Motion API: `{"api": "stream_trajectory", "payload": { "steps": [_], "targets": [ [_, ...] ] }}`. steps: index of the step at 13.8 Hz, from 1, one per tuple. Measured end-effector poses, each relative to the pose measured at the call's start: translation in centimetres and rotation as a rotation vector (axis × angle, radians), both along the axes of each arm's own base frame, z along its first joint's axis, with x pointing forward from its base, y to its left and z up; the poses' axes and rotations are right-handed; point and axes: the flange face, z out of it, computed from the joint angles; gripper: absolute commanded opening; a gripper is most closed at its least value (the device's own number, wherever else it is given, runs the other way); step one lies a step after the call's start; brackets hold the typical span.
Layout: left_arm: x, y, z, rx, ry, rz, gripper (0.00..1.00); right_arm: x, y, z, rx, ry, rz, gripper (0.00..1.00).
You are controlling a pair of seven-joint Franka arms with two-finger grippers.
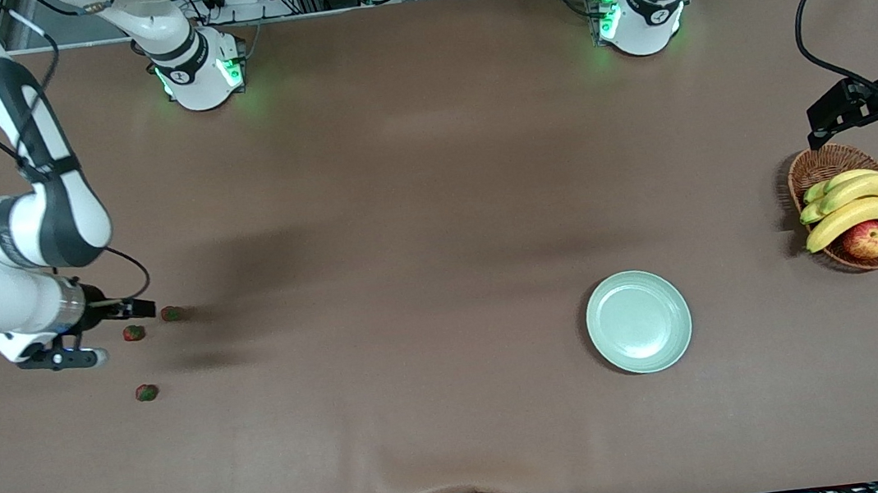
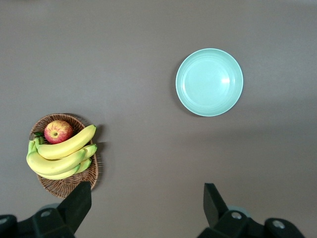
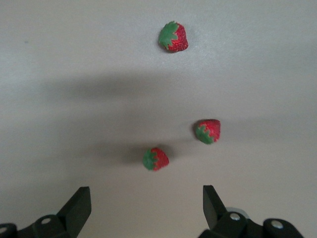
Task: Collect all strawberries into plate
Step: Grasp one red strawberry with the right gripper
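Three strawberries lie on the brown table toward the right arm's end: one point(image 1: 172, 313), a second point(image 1: 134, 332) beside it, and a third point(image 1: 146, 392) nearer the front camera. The right wrist view shows all of them point(image 3: 173, 36) point(image 3: 208, 131) point(image 3: 155, 159). My right gripper point(image 1: 118, 333) point(image 3: 147, 193) hovers open and empty over the table just behind the berries. The mint-green plate point(image 1: 638, 321) point(image 2: 209, 82) sits empty toward the left arm's end. My left gripper point(image 1: 845, 113) point(image 2: 147, 191) waits open and empty, high above the table beside the basket.
A wicker basket point(image 1: 818, 166) point(image 2: 64, 186) with bananas point(image 1: 856, 203) and an apple point(image 1: 868, 239) stands at the left arm's end of the table. The tablecloth has a raised wrinkle point(image 1: 431, 471) near the front edge.
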Motion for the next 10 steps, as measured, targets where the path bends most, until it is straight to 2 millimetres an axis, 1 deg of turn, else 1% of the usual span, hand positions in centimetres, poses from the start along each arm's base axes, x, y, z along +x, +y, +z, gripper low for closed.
{"api": "stream_trajectory", "payload": {
  "steps": [2,4,7,10],
  "targets": [
    [0.1,0.0,-0.1,0.000,0.003,0.000,1.00,0.3,-0.1,-2.8,-0.004,-0.004,-0.024,1.00],
    [0.1,0.0,-0.3,0.001,0.006,0.000,1.00,0.3,-0.1,-5.1,-0.006,-0.004,-0.039,1.00],
    [0.2,0.0,-0.4,0.001,0.008,0.000,1.00,0.1,-0.4,-7.3,-0.006,0.014,-0.055,1.00],
    [0.2,0.0,-0.5,0.001,0.010,0.000,1.00,-0.6,-0.6,-8.9,-0.005,0.019,-0.060,1.00]
  ]
}}
